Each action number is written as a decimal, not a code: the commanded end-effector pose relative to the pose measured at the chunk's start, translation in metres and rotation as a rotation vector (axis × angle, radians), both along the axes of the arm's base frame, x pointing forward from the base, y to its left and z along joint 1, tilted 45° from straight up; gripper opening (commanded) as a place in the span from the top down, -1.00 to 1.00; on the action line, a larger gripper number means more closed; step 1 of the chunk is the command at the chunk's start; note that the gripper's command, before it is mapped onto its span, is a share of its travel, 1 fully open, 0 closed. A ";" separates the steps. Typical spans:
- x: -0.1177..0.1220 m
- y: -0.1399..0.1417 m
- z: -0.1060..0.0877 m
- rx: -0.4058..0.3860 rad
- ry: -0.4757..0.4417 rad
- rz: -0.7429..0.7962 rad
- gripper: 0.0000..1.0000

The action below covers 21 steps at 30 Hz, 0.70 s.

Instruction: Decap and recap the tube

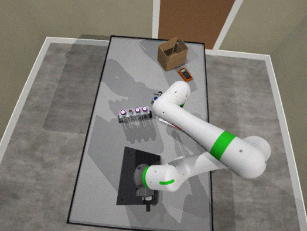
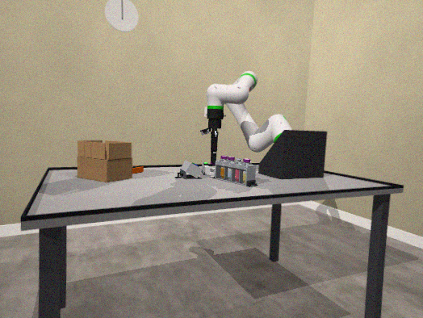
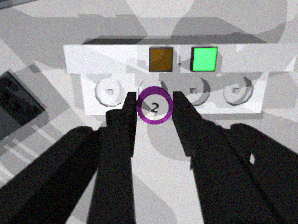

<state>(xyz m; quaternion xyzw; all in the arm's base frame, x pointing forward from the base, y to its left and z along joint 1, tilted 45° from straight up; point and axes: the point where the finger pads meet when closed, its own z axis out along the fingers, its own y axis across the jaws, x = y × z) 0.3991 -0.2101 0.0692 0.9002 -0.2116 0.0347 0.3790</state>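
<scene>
In the wrist view the cap of tube 2 (image 3: 155, 105), a purple ring marked 2, is seen held between the two dark fingers of the tool (image 3: 154, 111), over the cap tray (image 3: 250, 104) and in front of cap nest 2 (image 3: 151, 88), which is half hidden at twelve o'clock of the cap; the green lamp (image 3: 204, 59) is lit and the amber lamp (image 3: 161, 59) beside it is dark, so the aspirate step is judged ended and the cap due back on its tube; in the top view the decapping station (image 1: 120, 118) lies at nine o'clock of the wrist, and tube 2 (image 1: 130, 111) is seen uncapped, second from the left; the tool is clamped on the cap, its fingers narrowly apart, and touches nothing else on the counter (image 1: 88, 164) as far as can be told.
</scene>
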 end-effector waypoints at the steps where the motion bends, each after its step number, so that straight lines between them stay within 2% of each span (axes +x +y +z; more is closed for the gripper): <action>1: 0.002 0.011 0.012 0.000 -0.001 0.001 0.41; 12: 0.007 0.050 0.051 0.000 -0.001 0.001 0.41; 20: 0.009 0.063 0.065 0.000 -0.001 0.001 0.41; 21: 0.010 0.069 0.059 -0.008 -0.059 -0.058 0.41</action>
